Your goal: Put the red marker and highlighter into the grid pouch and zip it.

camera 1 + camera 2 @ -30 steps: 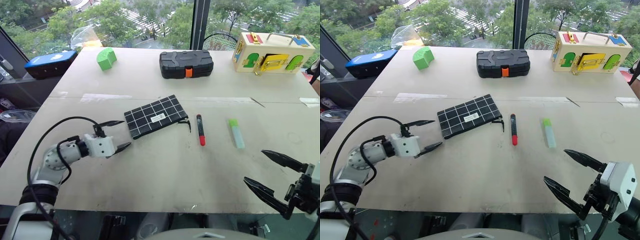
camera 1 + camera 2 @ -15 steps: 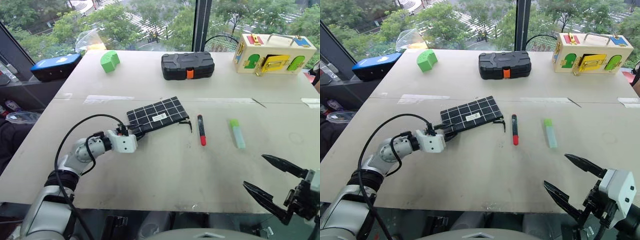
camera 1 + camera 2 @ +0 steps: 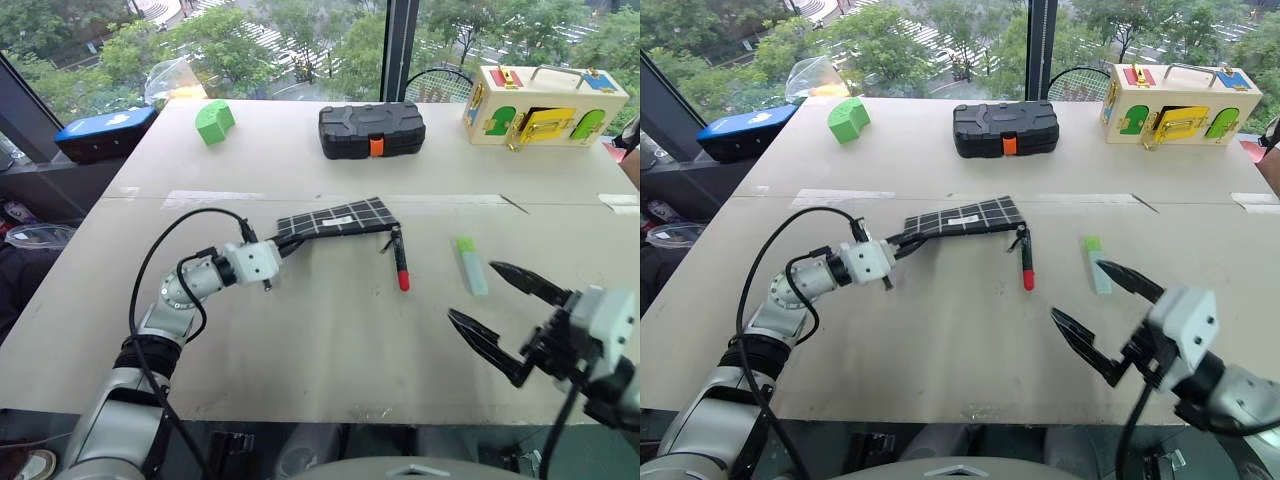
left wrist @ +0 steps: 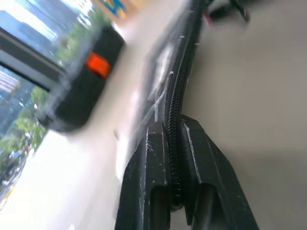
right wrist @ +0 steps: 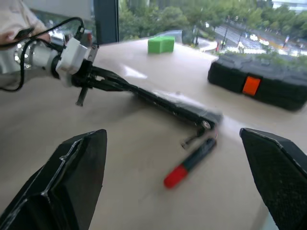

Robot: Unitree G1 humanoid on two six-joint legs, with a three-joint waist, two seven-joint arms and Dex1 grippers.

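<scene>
Here the left end effector (image 3: 283,245) was seen closed tight on the near-left edge of the grid pouch (image 3: 340,217), its two black fingers (image 4: 158,158) pinched on either side of the zipper line. The left arm was stretched forward and inward over the tabletop (image 3: 300,330), the forearm angled toward the middle and the wrist held roughly level, pointing forward and to the right. The pouch was held lifted at the gripped end and tilted, so that its gridded face was seen almost edge-on; whether its far-right corner touched the tabletop could not be told. A zipper pull (image 3: 392,240) was seen hanging at that corner, just beside the black end of the red marker (image 3: 401,268).

The marker was lying flat on the tabletop, red end toward the robot. The highlighter (image 3: 470,265) was lying flat to the right of it, green cap away from the robot, clearly apart from the marker.

The right end effector (image 3: 500,320) was held low over the near-right part of the tabletop, jaws spread wide and nothing held between them, pointing forward and to the left toward the marker and pouch. One fingertip was seen near the highlighter's near end.
</scene>
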